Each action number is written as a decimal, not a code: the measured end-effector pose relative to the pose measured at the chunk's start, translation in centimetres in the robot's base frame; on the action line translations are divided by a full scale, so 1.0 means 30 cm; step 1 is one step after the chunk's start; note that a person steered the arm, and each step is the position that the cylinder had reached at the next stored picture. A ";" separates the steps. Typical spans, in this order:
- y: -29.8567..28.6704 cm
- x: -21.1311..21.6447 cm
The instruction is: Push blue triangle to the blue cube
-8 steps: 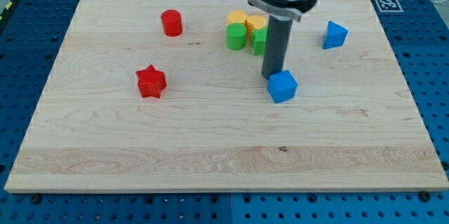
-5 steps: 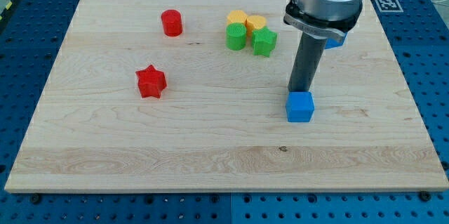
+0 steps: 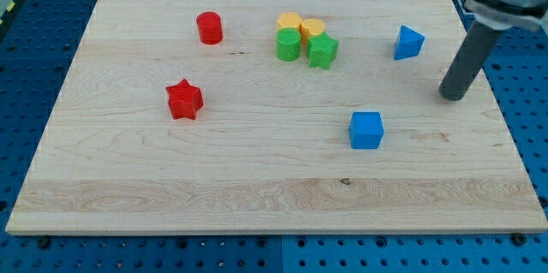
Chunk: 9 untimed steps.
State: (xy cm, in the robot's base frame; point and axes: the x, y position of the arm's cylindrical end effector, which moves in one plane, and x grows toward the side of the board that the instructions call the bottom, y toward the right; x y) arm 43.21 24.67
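The blue triangle (image 3: 408, 42) lies near the view's upper right on the wooden board (image 3: 257, 179). The blue cube (image 3: 366, 130) sits lower, right of the board's centre, well apart from the triangle. My tip (image 3: 454, 97) rests on the board near its right edge, to the right of and a little below the blue triangle, and up and to the right of the blue cube. It touches neither block.
A red cylinder (image 3: 209, 28) and a red star (image 3: 184, 100) lie at the view's left. A tight cluster of two yellow blocks (image 3: 301, 25), a green cylinder (image 3: 288, 45) and a green star (image 3: 323, 50) sits top centre, left of the triangle.
My tip pushed the blue cube down and to the right, then left it and moved right to the board's right edge. The other blocks have not moved.
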 end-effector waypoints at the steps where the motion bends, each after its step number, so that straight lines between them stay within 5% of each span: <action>1: 0.080 -0.087; 3: 0.101 -0.303; 6: 0.097 -0.359; 9: -0.159 -0.358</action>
State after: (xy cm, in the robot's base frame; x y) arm 32.46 19.90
